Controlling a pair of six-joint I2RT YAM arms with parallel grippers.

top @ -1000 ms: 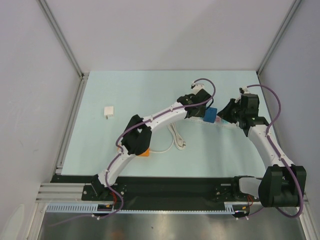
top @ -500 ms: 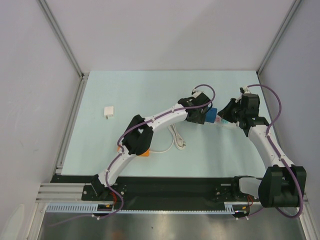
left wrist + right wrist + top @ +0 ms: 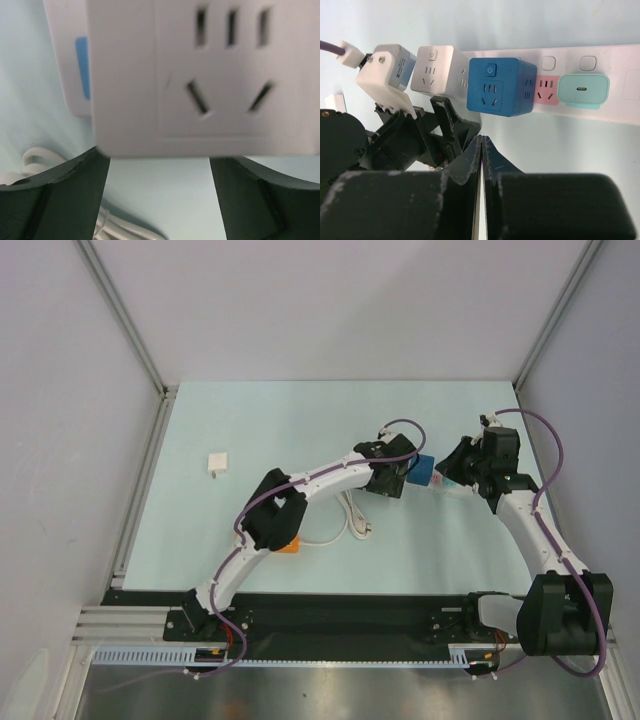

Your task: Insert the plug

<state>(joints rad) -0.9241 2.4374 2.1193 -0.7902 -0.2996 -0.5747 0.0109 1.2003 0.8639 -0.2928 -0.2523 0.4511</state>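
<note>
Wide view first: the pale counter (image 3: 250, 420) carries both arms, meeting right of centre. The left arm (image 3: 320, 478) is stretched across and the right arm (image 3: 530, 520) is bent in from its own side. Under them lies the white power strip (image 3: 620, 102). On its face sits the blue cube, with the plug, a white socket cube (image 3: 440, 67), just beside it on one side and a pink socket (image 3: 547, 90) on the other. A mint charger (image 3: 584, 90) sits further along.

From the right wrist the plug looks flush or close to it (the seam underneath is too small to judge), so I read this as the final seating push.

The right fingers (image 3: 455, 185) are pressed together with nothing in them, pointing toward the blue cube. The left fingers (image 3: 55, 200) are spread wide with nothing between them, and the white socket cube is just past their tips. Whether they touch it, I can't tell.

To do this well, the strip needs bracing so it doesn't skate on the counter. The push should land square on the plug's broad face, along the line of the prongs and never on a corner, which would rock it. Keep clear of the neighbouring blue cube, and keep off the small power button (image 3: 490, 69).
</note>
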